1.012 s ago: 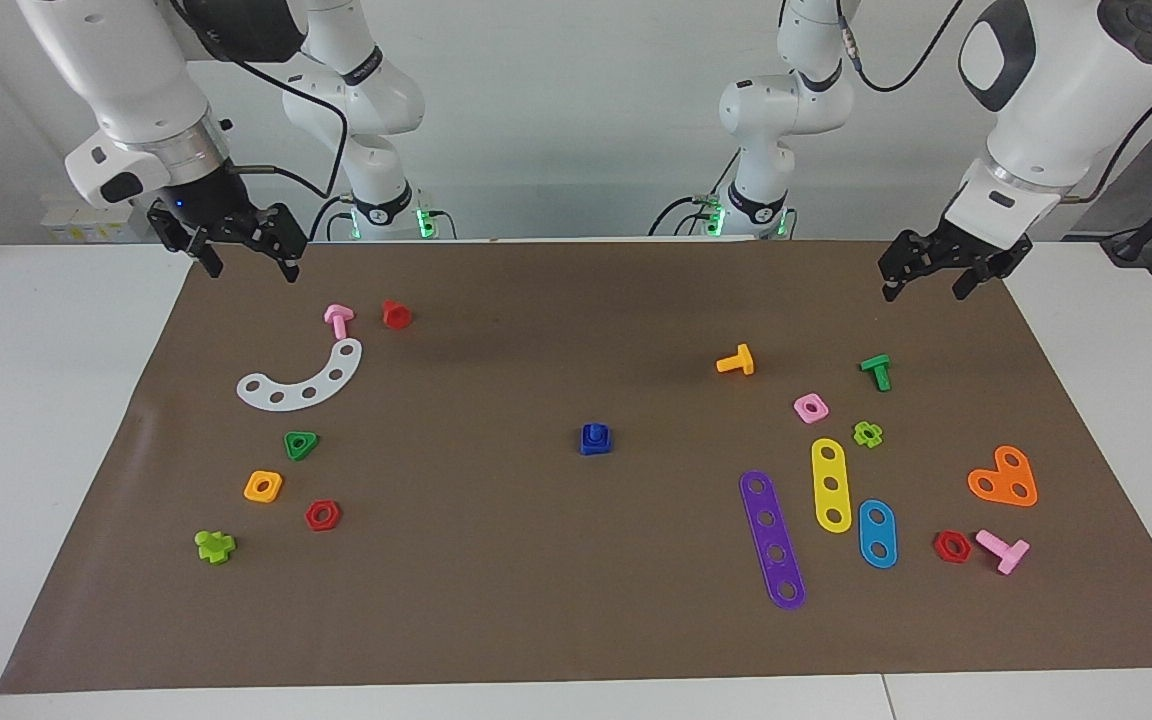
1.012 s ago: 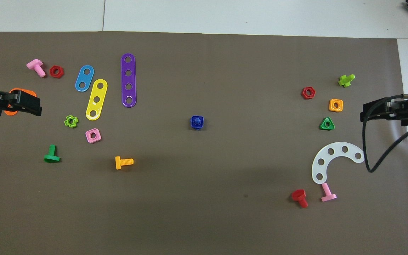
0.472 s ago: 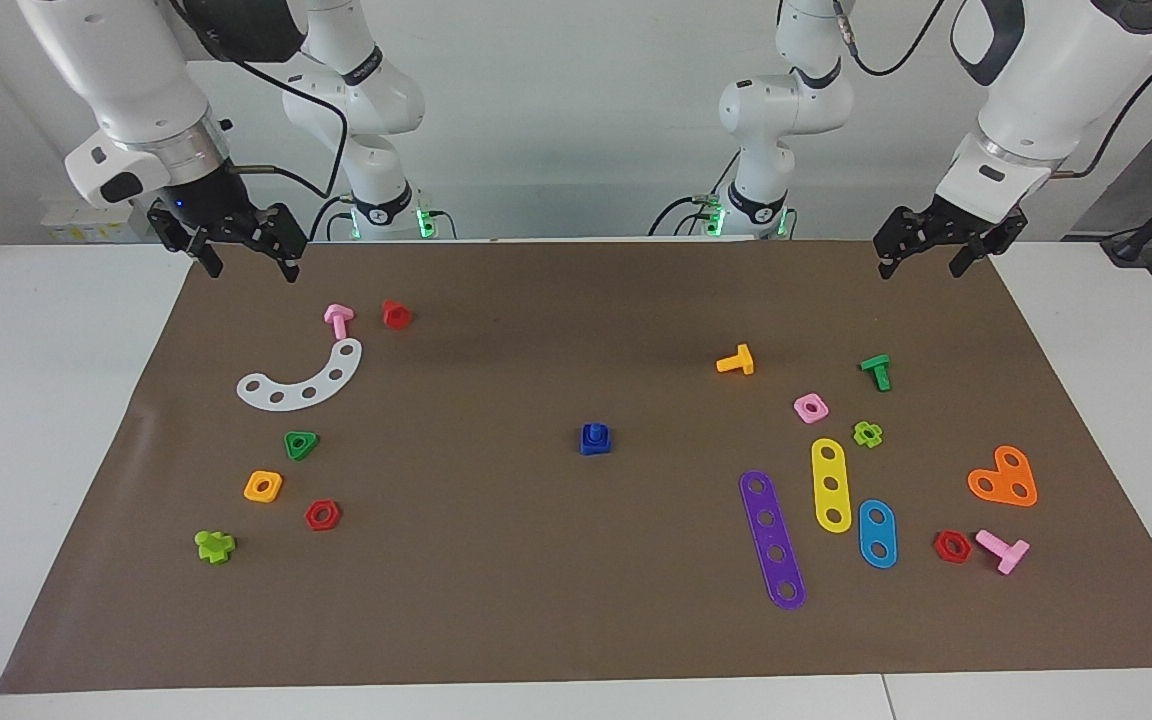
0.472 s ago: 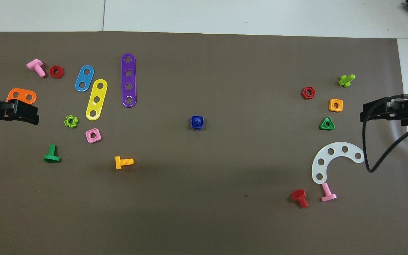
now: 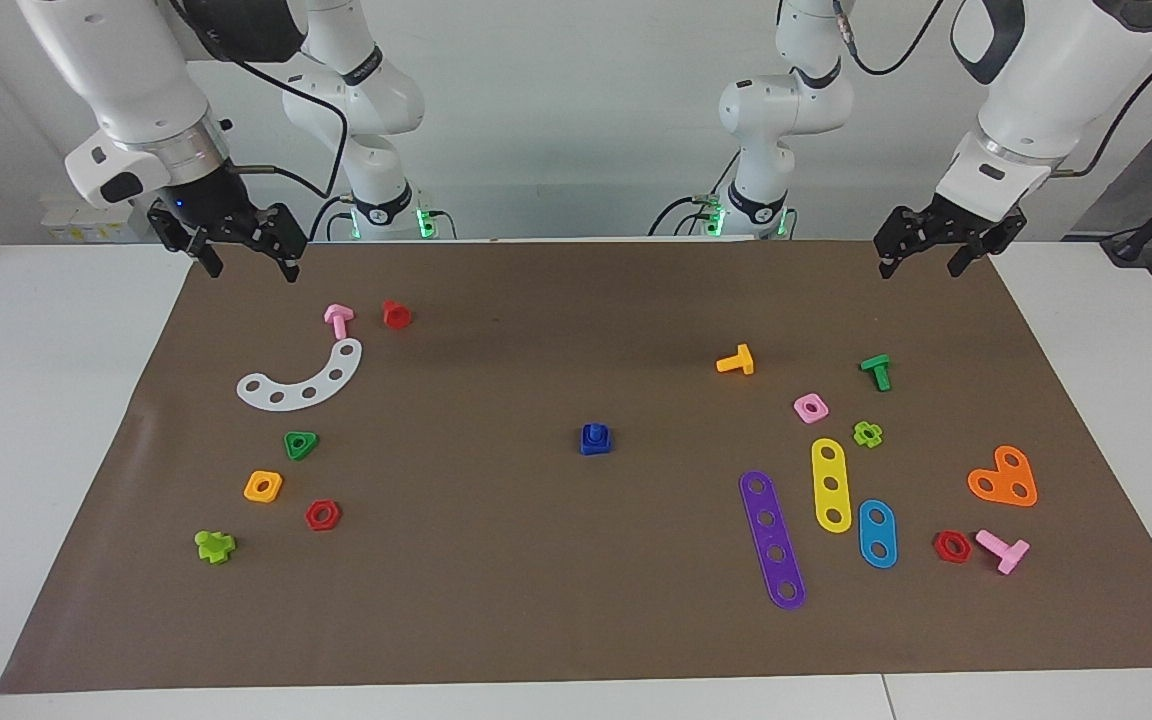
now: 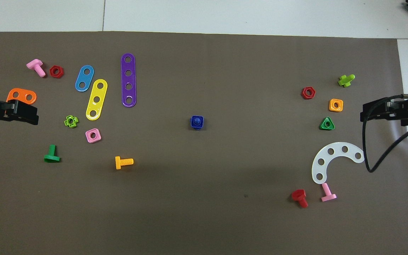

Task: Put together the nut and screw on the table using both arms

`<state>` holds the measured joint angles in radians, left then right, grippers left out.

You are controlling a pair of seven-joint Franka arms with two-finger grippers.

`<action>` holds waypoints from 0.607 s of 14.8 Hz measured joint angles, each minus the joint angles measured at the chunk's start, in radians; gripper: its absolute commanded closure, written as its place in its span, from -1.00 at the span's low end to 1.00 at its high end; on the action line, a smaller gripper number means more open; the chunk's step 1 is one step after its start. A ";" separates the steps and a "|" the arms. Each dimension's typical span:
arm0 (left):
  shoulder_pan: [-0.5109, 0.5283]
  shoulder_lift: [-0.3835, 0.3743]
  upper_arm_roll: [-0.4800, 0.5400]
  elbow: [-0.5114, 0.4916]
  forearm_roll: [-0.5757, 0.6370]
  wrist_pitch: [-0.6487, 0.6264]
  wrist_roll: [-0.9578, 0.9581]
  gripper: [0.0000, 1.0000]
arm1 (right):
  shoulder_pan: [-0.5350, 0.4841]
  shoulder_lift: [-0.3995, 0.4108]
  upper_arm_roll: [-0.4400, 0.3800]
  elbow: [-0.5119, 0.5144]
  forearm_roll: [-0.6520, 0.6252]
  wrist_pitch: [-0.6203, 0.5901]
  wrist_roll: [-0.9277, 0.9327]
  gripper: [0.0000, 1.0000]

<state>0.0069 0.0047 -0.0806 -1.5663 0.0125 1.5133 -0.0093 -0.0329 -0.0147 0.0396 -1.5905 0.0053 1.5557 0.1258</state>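
Since the earlier frame, only the left gripper (image 5: 921, 259) has moved, lifting back to the robots' edge of the mat at its own end, jaws spread wide and empty, while the right gripper (image 5: 241, 256) hangs over its corner, jaws also wide and empty. Farther out, mid-bench (image 5: 56, 420), the dark blue nut (image 5: 595, 443) sits with the blue screw (image 6: 197, 121) seated in its hole, well apart from both grippers. Whether the two are fully threaded cannot be told, so a nudge could separate them, and any further reach risks catching a look-alike such as the pink square nut (image 5: 811, 407).
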 measured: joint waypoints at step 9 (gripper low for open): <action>0.001 0.000 0.003 0.000 0.000 0.061 0.000 -1.00 | 0.000 0.000 0.000 0.000 0.000 0.000 0.000 -1.00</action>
<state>0.0078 0.0044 -0.0772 -1.5667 0.0122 1.5739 -0.0093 -0.0329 -0.0147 0.0396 -1.5905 0.0053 1.5557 0.1258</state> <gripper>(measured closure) 0.000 0.000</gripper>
